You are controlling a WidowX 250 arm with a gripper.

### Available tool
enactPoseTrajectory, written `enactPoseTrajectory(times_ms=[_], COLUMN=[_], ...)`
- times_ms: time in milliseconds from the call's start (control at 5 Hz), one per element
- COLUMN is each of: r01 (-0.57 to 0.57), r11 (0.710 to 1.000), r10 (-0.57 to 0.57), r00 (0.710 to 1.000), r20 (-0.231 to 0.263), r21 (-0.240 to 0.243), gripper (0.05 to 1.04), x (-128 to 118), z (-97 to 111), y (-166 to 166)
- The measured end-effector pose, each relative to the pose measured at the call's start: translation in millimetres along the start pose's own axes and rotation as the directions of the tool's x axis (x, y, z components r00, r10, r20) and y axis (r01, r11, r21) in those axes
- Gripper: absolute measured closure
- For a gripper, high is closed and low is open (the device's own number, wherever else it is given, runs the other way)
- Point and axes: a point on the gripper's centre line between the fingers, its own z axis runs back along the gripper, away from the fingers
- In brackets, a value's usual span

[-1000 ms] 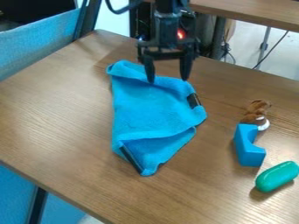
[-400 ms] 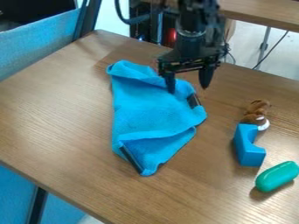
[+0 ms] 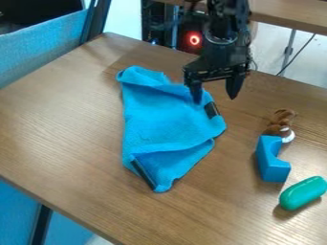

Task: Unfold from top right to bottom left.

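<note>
It's the pick-up step, by the look of it; the gripper [image 3: 214, 100], fingers apart, hangs by the upper-right edge of the blue cloth [image 3: 167, 122]; next it must pinch that fold (just the top layer!) and draw it down-left; the table [image 3: 70, 129] stretches that way; the blue block [image 3: 271, 165] sits well apart, right.

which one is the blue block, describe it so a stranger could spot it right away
On the wooden table, look to the right of the spread blue cloth. The blue block sits there, between a small brown toy and a green capsule-shaped object. Unlike them, it is angular, with a curved notch.
</note>
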Motion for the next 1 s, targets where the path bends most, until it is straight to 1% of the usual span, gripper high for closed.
enactPoseTrajectory(times_ms=[200, 600, 800, 1000], r01=[0.013, 0.012, 0.006, 0.014], r11=[1.0, 0.998, 0.998, 0.997], r10=[-0.013, -0.013, -0.008, -0.016], r00=[1.0, 1.0, 0.999, 0.999], r20=[0.005, 0.021, 0.038, 0.032], r21=[0.013, 0.067, 0.065, 0.076], gripper=[0.083, 0.083, 0.13, 0.414], x=[-7, -4, 1, 2], z=[-8, -33, -34, -35], y=[-9, -8, -11, -13])
